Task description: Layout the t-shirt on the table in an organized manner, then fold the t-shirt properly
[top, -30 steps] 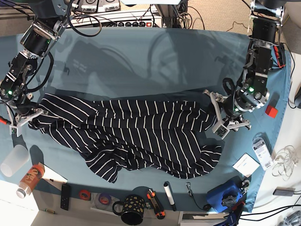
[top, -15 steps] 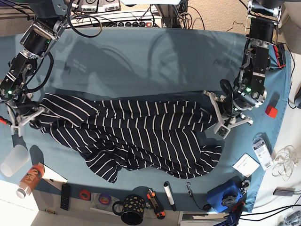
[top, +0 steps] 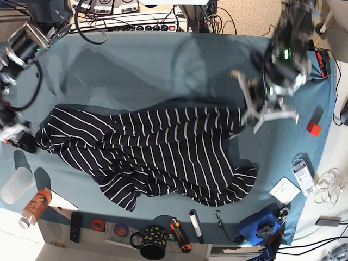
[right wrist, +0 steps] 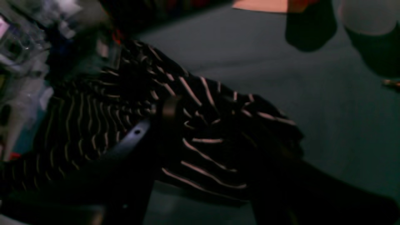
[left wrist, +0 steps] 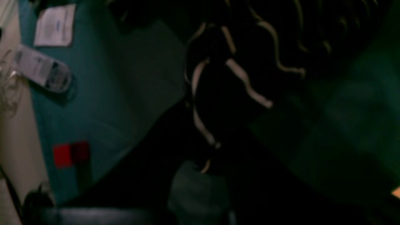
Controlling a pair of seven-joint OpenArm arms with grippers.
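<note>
The t-shirt, dark with thin white stripes, lies crumpled across the middle of the teal table. Its right edge is drawn up toward the far side. There my left gripper is shut on the t-shirt. In the left wrist view a bunch of t-shirt fabric hangs out from my left gripper. My right gripper is at the table's left edge, next to the sleeve end. In the right wrist view my right gripper stands open, its dark fingers spread over the sleeve fabric.
Along the near edge stand a clear cup, a can, a remote, tape rolls, a dark mug and a marker. A red cube, a packet, a white card and a blue object lie at the right.
My left gripper has shut on the shirt's right edge and moved toward the far side, pulling that edge along. My right gripper has opened and drawn left off the sleeve.
</note>
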